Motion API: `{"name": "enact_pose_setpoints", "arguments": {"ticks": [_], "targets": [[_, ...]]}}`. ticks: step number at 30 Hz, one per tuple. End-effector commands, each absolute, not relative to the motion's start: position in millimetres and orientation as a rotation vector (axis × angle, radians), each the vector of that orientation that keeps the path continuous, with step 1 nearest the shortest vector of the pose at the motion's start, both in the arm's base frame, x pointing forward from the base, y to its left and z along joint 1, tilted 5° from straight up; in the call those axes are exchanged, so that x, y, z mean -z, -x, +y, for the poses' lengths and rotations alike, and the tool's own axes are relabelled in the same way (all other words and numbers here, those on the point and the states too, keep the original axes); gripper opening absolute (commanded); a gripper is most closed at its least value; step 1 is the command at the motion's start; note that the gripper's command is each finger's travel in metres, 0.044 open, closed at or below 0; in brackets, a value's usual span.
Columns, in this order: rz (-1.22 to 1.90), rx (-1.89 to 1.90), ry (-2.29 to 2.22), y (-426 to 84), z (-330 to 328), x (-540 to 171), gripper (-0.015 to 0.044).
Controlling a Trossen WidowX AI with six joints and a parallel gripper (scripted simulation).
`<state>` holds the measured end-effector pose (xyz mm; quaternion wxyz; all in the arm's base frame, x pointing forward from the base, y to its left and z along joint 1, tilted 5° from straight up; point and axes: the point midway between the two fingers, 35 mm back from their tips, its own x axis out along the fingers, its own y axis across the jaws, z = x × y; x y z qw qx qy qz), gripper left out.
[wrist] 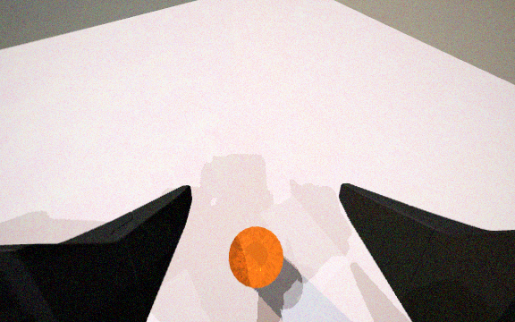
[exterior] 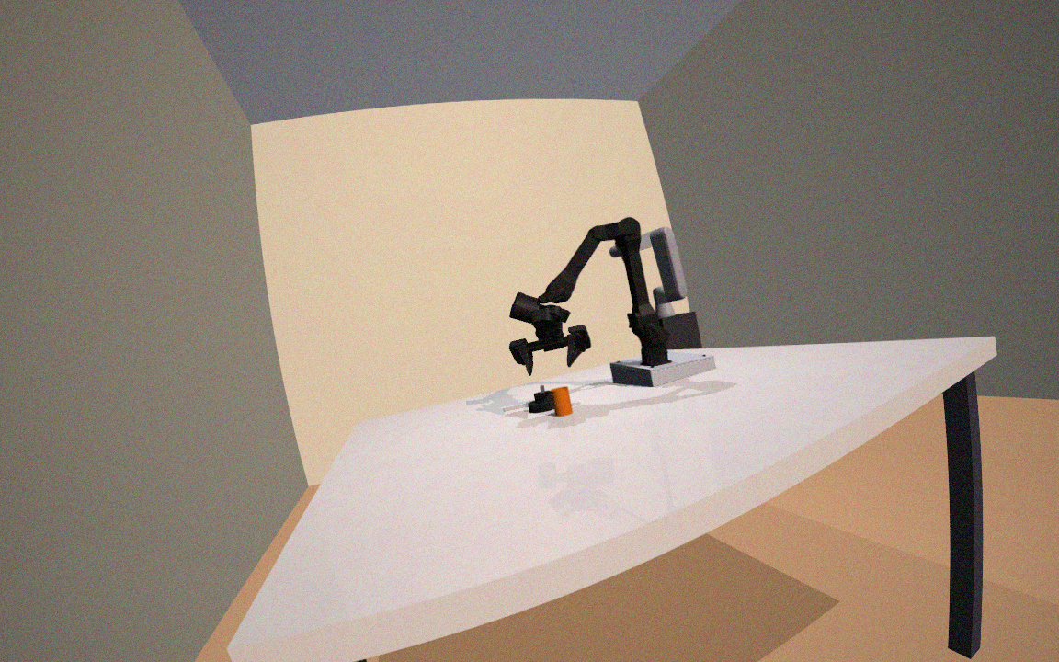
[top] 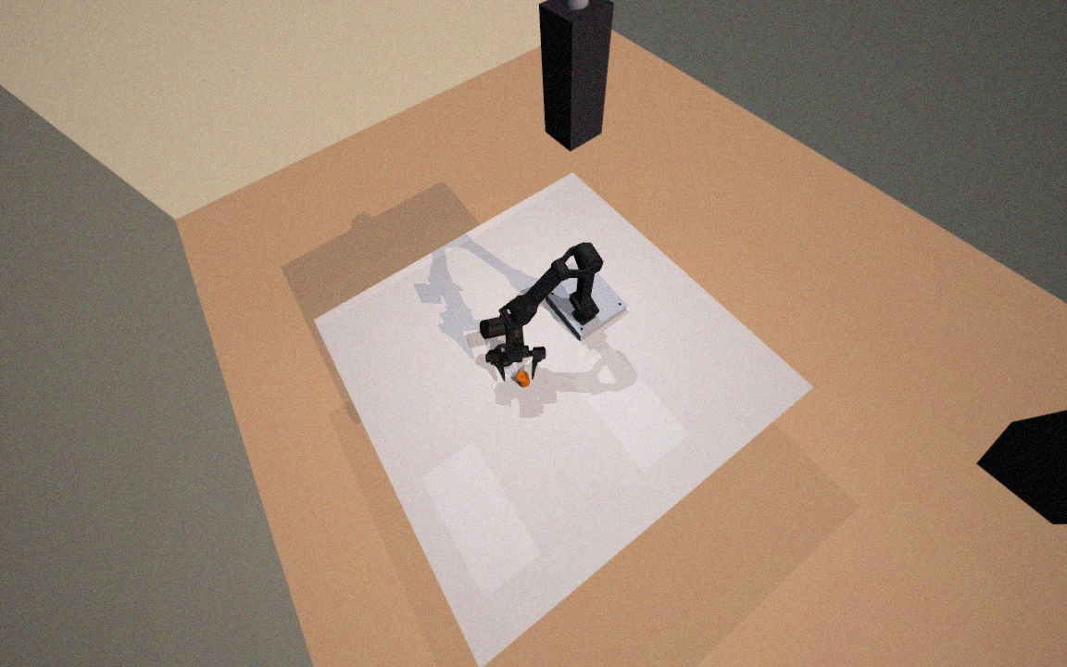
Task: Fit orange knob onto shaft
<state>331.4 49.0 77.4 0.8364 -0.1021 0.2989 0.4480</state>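
The orange knob [top: 522, 379] [exterior: 562, 401] [wrist: 256, 257] stands on the table, upright or nearly so, with its plain top face showing. Its underside and hole are hidden. In the exterior view the dark round pedestal [exterior: 540, 403] is just left of and partly behind the knob, with its bare silver shaft [exterior: 542, 387] sticking up. I cannot tell whether the knob and pedestal touch, or see the shaft's flat side. The pedestal does not show in the wrist view. My gripper [top: 518, 379] [exterior: 551, 370] [wrist: 267, 190] is wide open and empty, raised above the knob and pedestal.
The white table [top: 587, 514] [exterior: 450, 527] carries the arm's grey base plate [top: 610, 300] [exterior: 631, 374], behind the knob in the exterior view. A dark pillar [top: 574, 82] stands beyond the table. Arm shadows fall around the knob.
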Motion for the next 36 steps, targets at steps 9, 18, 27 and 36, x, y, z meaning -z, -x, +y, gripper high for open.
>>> {"name": "enact_pose_setpoints", "arguments": {"ticks": [9, 18, 27, 36], "targets": [[1.341, -0.833, 0.619, -328, 53, -100, 0.044], [1.421, -0.815, 0.693, -322, 50, -108, 0.044], [1.426, -0.803, 0.681, -322, 50, -108, 0.044], [1.583, -0.187, 0.07, -322, 51, -108, 0.044]]}}
